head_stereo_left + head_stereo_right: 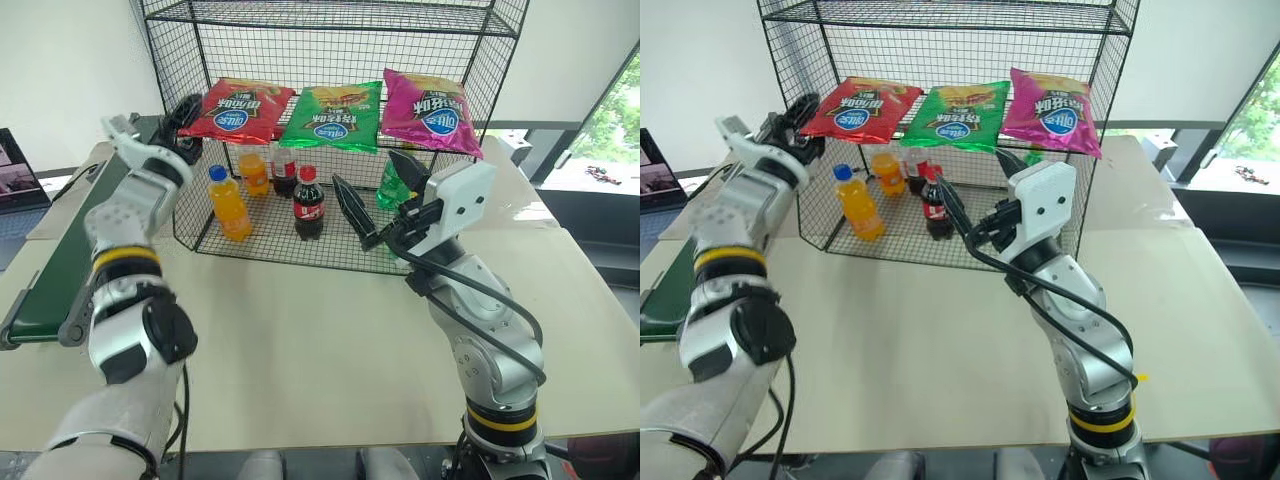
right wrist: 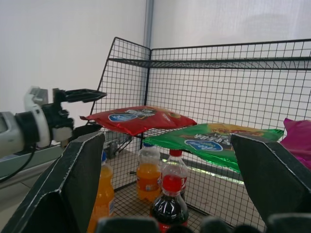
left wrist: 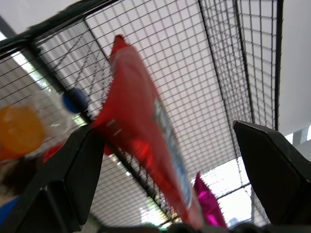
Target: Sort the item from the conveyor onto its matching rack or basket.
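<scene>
On the black wire rack (image 1: 430,60)'s middle shelf, the red crisp bag (image 1: 238,108) is lying flat beside a green bag (image 1: 335,115), shiny, blue round logo showing. Left gripper (image 1: 800,120) is sitting at the bag's edge with fingers spread, so release looks done; next move is likely backing the arm clear without snagging mesh. Right gripper (image 1: 385,195) is hanging with fingers spread, holding nothing.

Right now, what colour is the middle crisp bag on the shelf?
Green, clearest in the left eye view.
</scene>
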Robot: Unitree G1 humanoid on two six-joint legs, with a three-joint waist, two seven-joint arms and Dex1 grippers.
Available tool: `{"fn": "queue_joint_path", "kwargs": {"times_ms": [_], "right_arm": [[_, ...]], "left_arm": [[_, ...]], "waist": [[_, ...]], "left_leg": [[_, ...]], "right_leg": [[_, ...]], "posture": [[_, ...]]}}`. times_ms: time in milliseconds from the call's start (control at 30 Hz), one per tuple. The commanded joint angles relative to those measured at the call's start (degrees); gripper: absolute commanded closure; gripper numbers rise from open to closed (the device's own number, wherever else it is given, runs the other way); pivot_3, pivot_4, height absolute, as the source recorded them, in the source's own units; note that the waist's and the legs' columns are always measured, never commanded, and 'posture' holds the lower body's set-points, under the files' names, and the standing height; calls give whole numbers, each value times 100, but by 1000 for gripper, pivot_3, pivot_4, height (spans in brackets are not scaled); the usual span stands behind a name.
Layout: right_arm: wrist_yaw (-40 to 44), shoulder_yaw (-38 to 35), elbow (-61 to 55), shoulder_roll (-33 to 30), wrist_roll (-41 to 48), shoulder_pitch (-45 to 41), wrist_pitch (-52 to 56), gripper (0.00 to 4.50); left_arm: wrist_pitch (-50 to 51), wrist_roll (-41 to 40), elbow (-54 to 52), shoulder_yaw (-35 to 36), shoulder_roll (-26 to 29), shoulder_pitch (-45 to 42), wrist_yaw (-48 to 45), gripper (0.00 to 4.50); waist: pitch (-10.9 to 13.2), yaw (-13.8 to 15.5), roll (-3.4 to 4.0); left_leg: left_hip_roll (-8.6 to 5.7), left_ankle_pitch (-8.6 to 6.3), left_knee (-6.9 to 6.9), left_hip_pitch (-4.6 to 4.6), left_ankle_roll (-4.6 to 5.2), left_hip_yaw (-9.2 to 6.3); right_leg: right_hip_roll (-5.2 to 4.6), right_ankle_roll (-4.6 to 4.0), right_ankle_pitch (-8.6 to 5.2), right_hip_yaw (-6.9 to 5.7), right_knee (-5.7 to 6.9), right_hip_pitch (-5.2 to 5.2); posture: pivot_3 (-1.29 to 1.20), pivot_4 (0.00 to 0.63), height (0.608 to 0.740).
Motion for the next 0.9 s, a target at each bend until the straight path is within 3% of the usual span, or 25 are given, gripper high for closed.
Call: {"fn": "queue_joint_path", "kwargs": {"times_ms": [33, 200, 367, 467, 600, 900], "right_arm": [[183, -153, -20, -69, 102, 201, -233, 0], [521, -310, 282, -375, -60, 1004, -686, 0], [426, -312, 739, -389, -337, 1643, -1092, 0], [153, -334, 1097, -217, -595, 2086, -1385, 0], [11, -398, 1284, -120, -795, 2467, -1689, 0], [-228, -659, 1376, -51, -972, 2717, -1941, 0]], "left_arm": [[1013, -756, -2126, -56, 9, 740, 593, 28], [1522, -567, -4269, -770, 332, 2315, 653, 28], [534, 1438, -5354, -2631, 813, 3885, 164, 28], [-977, 2945, -4949, -3739, 588, 4466, -41, 28], [-2120, 3788, -4250, -4097, 208, 4646, -204, 28], [-3093, 4347, -3149, -4000, -63, 4386, -770, 28]], "waist": [[0, 9, -2], [1, 107, -5], [1, 141, 7], [-1, 152, 7], [-2, 152, 8], [-3, 139, 9]], "left_leg": [[0, 0, 0, -1, 0, -1], [-7, -1, 3, 4, -1, -4], [-8, 6, 0, 13, -12, -1], [-7, 10, -1, 7, -14, -2], [-9, 9, -2, -6, -12, 1], [-8, 4, -1, -2, -2, 3]], "right_leg": [[-1, -1, 0, 1, 2, 1], [-8, 0, 0, 1, 13, 5], [-6, -2, 0, 7, -6, 12], [-2, -2, -1, 7, -19, 11], [-4, -7, 1, 11, -33, 9], [-2, 6, -7, 13, -29, 11]], "posture": [[0, 150, 738], [0, 150, 738], [0, 150, 738], [0, 150, 738], [0, 150, 738], [0, 150, 738]]}}
